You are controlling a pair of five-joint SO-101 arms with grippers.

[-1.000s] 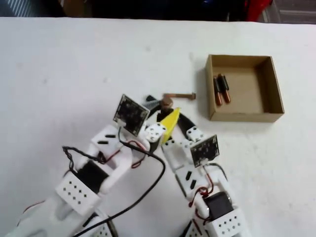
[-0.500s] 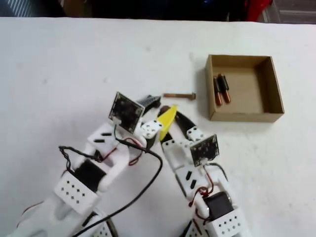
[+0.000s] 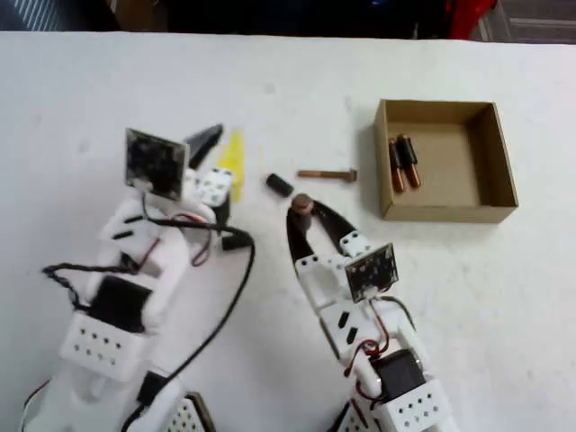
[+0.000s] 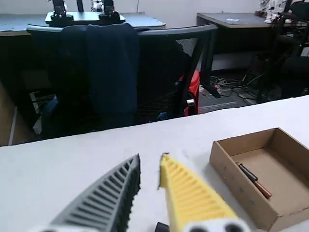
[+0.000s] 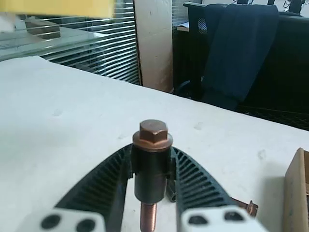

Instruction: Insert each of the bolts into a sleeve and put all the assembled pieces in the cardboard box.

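Note:
My right gripper (image 3: 303,214) is shut on a black sleeve with a copper bolt through it (image 5: 152,164); the bolt's head (image 5: 153,134) sticks out above the fingers. A loose black sleeve (image 3: 279,184) and a loose copper bolt (image 3: 327,174) lie on the table just beyond it. The bolt (image 5: 244,205) also shows behind the held piece. The cardboard box (image 3: 493,153) stands to the right and holds two assembled pieces (image 3: 402,162). My left gripper (image 3: 220,151) is off to the left, open and empty, with grey and yellow fingers (image 4: 188,193).
The white table (image 3: 108,81) is bare to the left and far side. The box's near wall (image 4: 236,179) stands close to the loose parts. A black cable (image 3: 236,270) trails from the left arm across the table.
My left gripper has pulled back from the right gripper and swung left, uncovering the loose sleeve. The right gripper keeps the assembled piece in the same place.

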